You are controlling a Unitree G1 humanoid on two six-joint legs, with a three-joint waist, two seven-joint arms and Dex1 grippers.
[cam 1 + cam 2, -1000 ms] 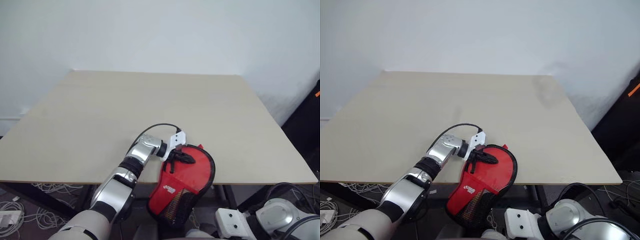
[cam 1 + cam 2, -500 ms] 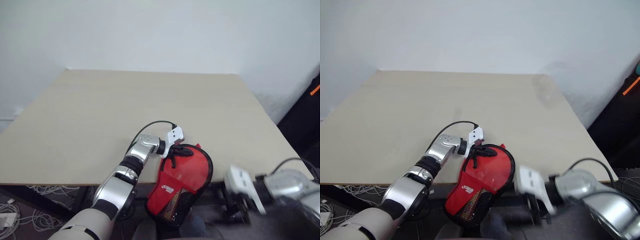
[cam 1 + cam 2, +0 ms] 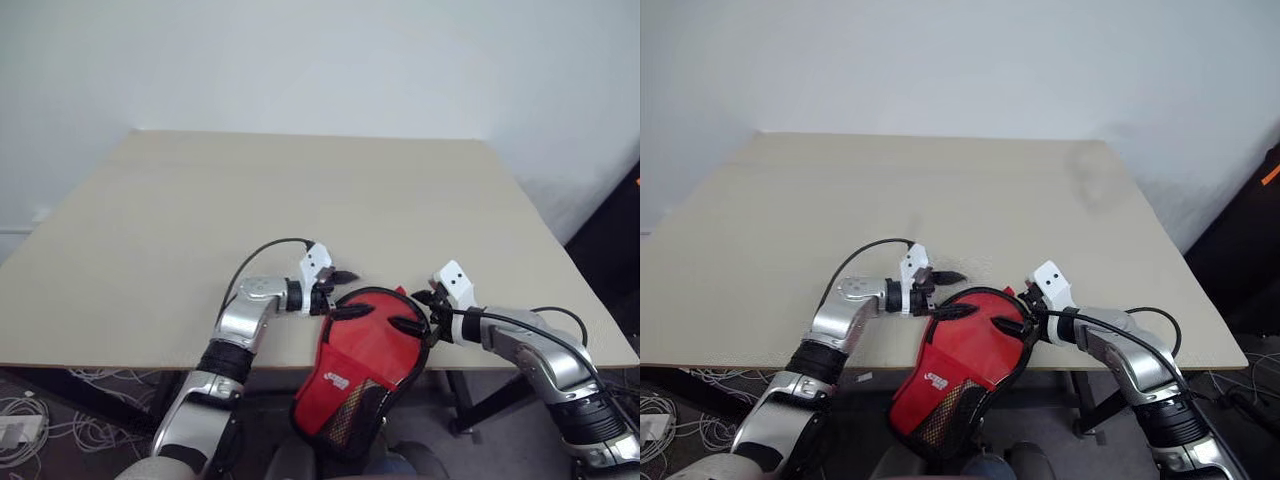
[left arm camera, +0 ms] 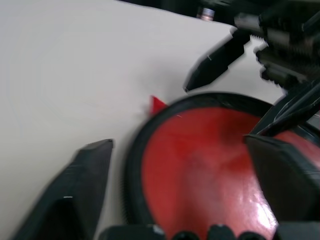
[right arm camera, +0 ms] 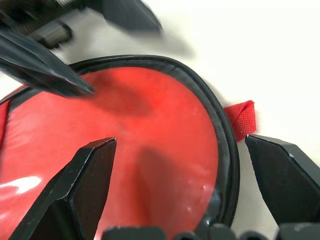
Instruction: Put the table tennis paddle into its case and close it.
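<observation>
The paddle-shaped zip case [image 3: 365,370] with black edging and a clear panel is lying at the near edge of the pale beige table [image 3: 300,210], its round head resting on the tabletop and its narrow meshed end hanging over the edge. Through the panel the red rubber face of the table tennis paddle [image 3: 375,340] is showing, so the paddle looks to be sitting inside the case, though its handle cannot be made out. The left gripper [image 3: 338,291] is hovering at the head's left rim with its black fingers spread wide, gripping nothing. The right gripper [image 3: 418,309] is facing it from the right rim, fingers likewise parted and empty. A small red fabric tab [image 5: 241,117] is poking out beside the case edge.
</observation>
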